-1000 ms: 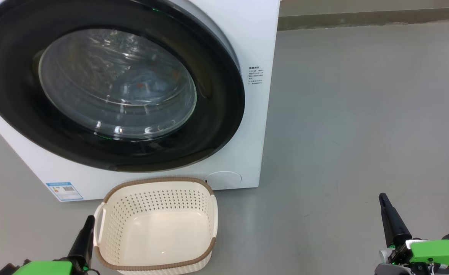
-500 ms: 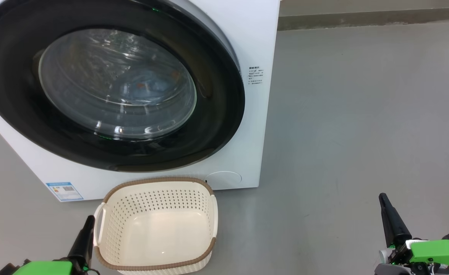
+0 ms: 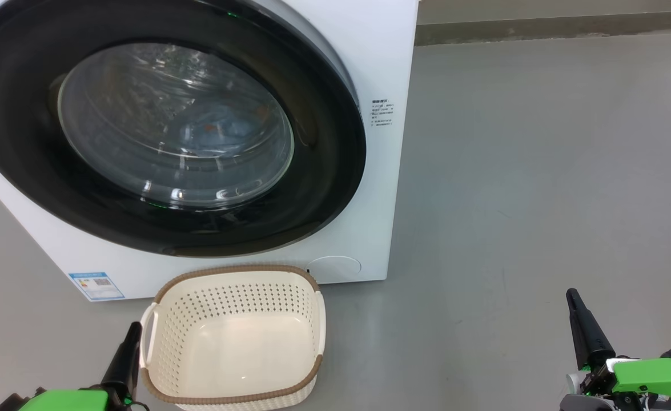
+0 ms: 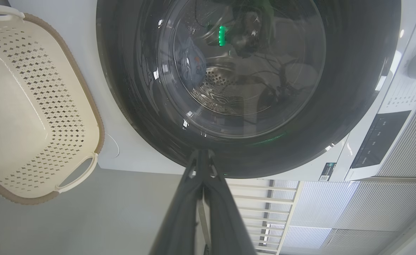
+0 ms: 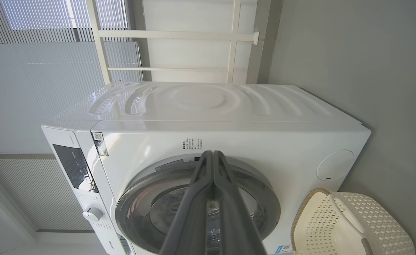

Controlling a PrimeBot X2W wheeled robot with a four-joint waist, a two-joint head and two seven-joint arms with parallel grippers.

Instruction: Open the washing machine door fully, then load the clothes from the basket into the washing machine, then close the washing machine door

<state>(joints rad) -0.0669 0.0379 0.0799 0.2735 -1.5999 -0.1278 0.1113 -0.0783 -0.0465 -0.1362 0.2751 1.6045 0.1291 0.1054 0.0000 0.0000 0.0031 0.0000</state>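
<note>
Although reflections cloud the glass, a patch of light blue fabric with orange marks shows behind the porthole of the washing machine door [image 3: 161,165]. It is probably the clothes [image 3: 221,123], lying inside the drum. In the left wrist view the same blue patch [image 4: 190,63] sits behind the glass, above the drum's perforated steel.

The door is shut, flush against the front of the washing machine [image 3: 392,68], which fills the far left of the scene. A small blue label [image 3: 96,285] sits at the machine's lower left corner and a round cap [image 3: 333,267] at its lower right.

The basket [image 3: 232,268] stands upright on the grey floor [image 3: 541,171], just in front of the machine and below the door, with its bare cream bottom showing. Whether its far rim touches the machine I cannot tell.

The left gripper [image 3: 135,328] is at the near left, just beside the basket's left handle. Its jaws are pressed together with nothing between them, and in its wrist view the 2 fingers [image 4: 179,212] meet at their tips.

The right gripper [image 3: 571,295] is at the near right over bare floor, well apart from the basket and the machine. Its jaws are also together and hold nothing.
</note>
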